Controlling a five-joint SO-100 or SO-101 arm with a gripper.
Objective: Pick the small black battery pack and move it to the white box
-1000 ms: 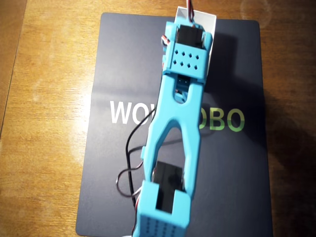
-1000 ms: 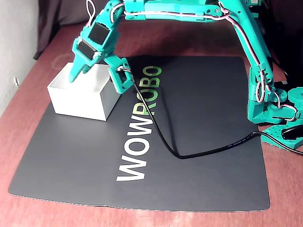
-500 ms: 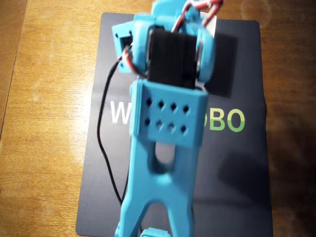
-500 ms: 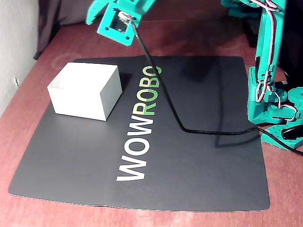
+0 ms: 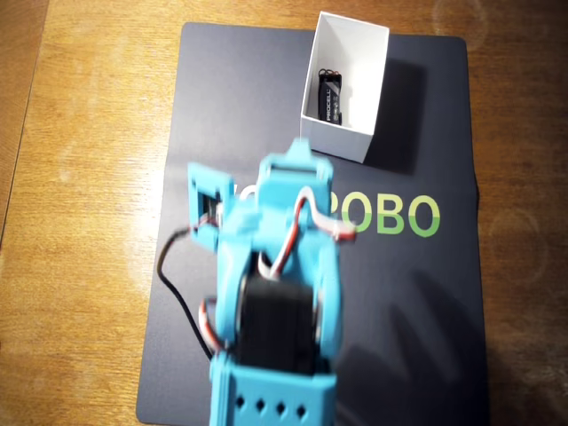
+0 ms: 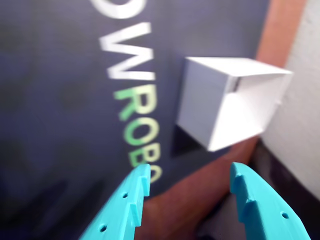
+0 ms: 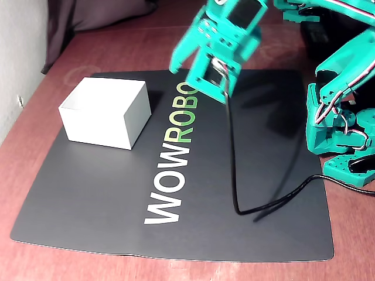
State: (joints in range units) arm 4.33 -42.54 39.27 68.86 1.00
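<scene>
Battery pack, small, black and rectangular, lies flat on the floor of the open-topped white cardboard box in the upper middle of the overhead view, well apart from the turquoise plastic claw. At the bottom edge of the wrist view the claw's two fingers stand apart with nothing between them, their bases cut off by the frame; the box sits above and beyond them, tilted in that blurred view, its inside partly shown. Under everything lies a dark rectangular mat printed WOWROBO, on a wooden table. In the overhead view the arm's turquoise body hides the claw and the first letters of the print. In the fixed view, upper left, the box's near walls hide the pack.
</scene>
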